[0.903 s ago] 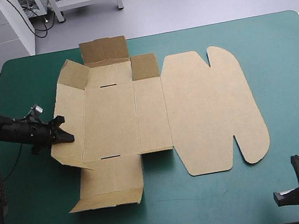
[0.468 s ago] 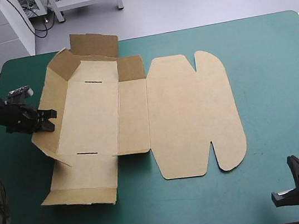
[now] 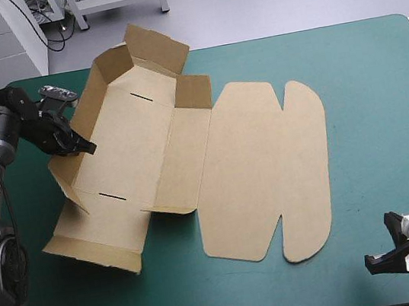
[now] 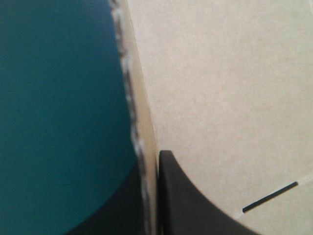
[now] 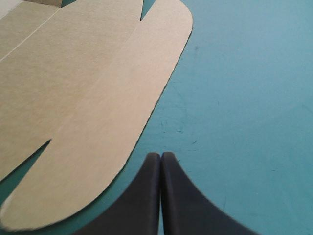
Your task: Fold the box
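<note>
Two grippers are in view. The left gripper [image 3: 80, 146] is pinching the left wall [image 3: 91, 100] of the box [image 3: 213, 159]; in the left wrist view the board stands between its black fingers [image 4: 190, 200], which are all but pressed together. This wall is raised off the teal-green counter [image 3: 381, 96]. The far end wall [image 3: 159, 48] also stands up. The lid panel [image 3: 268, 166] lies flat on the box's right. The box sits left of the counter's centre, at an angle to its edges. The right gripper [image 5: 160, 155] is pressed together on nothing, over bare cover just beside a rounded lid flap [image 5: 98, 147], near the counter's near right corner.
</note>
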`<control>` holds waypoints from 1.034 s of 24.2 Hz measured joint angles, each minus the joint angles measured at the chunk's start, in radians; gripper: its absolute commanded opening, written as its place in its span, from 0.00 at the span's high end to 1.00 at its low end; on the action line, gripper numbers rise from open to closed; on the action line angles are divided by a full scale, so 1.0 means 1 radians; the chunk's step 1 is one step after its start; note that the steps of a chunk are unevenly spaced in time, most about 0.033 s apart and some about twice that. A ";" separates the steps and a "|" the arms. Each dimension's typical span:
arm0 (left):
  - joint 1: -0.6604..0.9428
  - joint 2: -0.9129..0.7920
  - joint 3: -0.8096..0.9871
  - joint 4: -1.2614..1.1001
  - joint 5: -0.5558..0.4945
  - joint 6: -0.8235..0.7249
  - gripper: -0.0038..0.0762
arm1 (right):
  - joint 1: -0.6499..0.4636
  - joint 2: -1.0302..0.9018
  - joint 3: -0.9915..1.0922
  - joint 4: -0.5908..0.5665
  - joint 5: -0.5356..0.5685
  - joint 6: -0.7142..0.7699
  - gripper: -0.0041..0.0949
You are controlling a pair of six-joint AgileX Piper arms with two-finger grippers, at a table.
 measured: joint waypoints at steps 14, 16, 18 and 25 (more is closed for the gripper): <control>-0.322 0.000 -0.067 0.415 -0.147 0.294 0.96 | 0.000 0.103 -0.040 0.054 -0.006 0.000 0.98; -0.386 0.000 -0.067 0.426 -0.253 0.305 0.96 | 0.000 0.103 -0.040 0.058 -0.004 0.000 0.98; -0.458 0.000 -0.067 0.457 -0.342 0.308 0.96 | 0.000 0.103 -0.040 0.065 -0.004 0.000 0.98; -0.636 0.000 -0.067 0.598 -0.381 0.307 0.96 | 0.000 0.103 -0.040 0.069 -0.004 0.000 0.98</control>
